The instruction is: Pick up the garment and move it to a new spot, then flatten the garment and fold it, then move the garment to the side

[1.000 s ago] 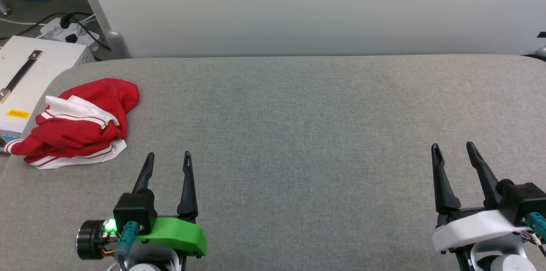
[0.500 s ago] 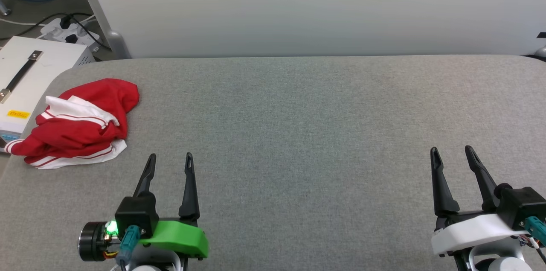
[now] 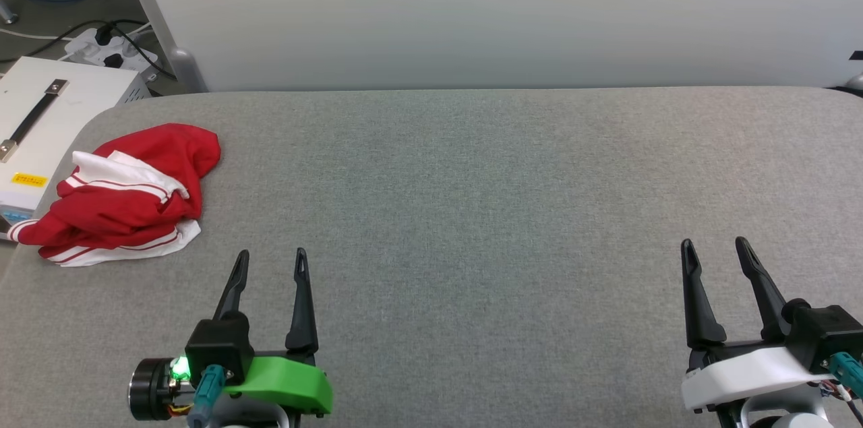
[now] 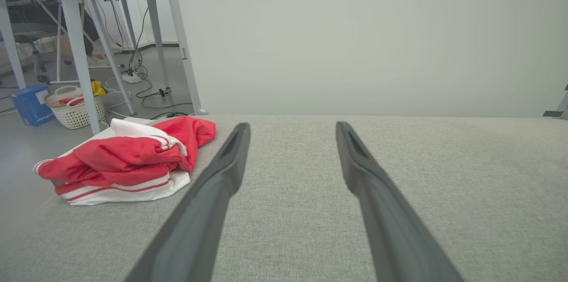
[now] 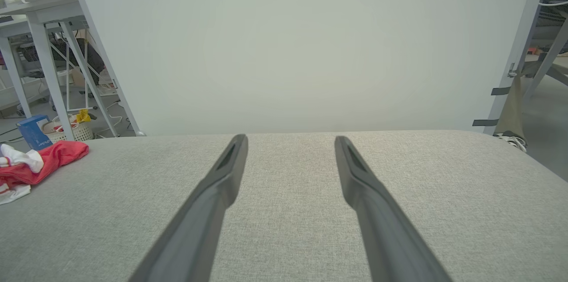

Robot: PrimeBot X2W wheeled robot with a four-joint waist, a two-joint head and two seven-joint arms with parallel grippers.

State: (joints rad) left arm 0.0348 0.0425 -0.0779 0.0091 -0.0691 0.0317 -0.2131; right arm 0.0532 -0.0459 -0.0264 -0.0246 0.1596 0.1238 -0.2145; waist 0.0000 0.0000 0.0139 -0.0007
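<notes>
Looking down from the head camera, the garment (image 3: 121,195) lies bunched up at the far left of the grey padded table (image 3: 472,212), red folds over white striped trim, one end reaching the table's edge beside a white box (image 3: 40,111). The left gripper (image 3: 272,254) hovers at lower left, fingers spread wide and empty, near the garment but apart from it. Over at lower right, the right gripper (image 3: 713,242) is just as wide, nothing in it, well apart from the garment.

On to the left wrist view: the left gripper (image 4: 292,125) gapes over bare fabric, the garment (image 4: 128,162) heaped just to the left of its fingers, a white basket (image 4: 73,111) on the floor behind.

Right wrist view now: the right gripper (image 5: 290,137) is spread wide and empty, the garment (image 5: 44,162) away at the table's left edge.
</notes>
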